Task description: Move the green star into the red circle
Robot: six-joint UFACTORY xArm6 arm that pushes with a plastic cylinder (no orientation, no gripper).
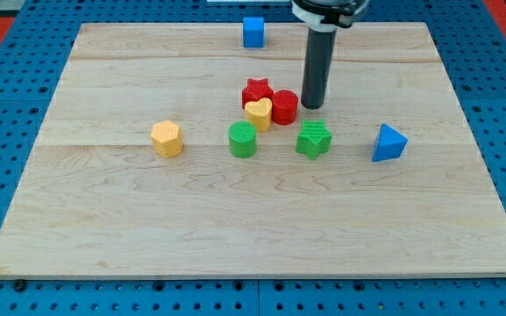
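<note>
The green star [313, 139] lies a little right of the board's middle. The red circle [285, 106] sits just up and left of it, a small gap apart, touching the yellow heart [258, 113]. My tip [312, 105] is down on the board right beside the red circle's right side and just above the green star, apart from the star.
A red star [256, 90] sits behind the yellow heart. A green circle [243, 140] lies left of the green star. A yellow hexagon [167, 138] is further left, a blue triangle [388, 143] at the right, a blue cube [253, 32] at the top edge of the wooden board [103, 219].
</note>
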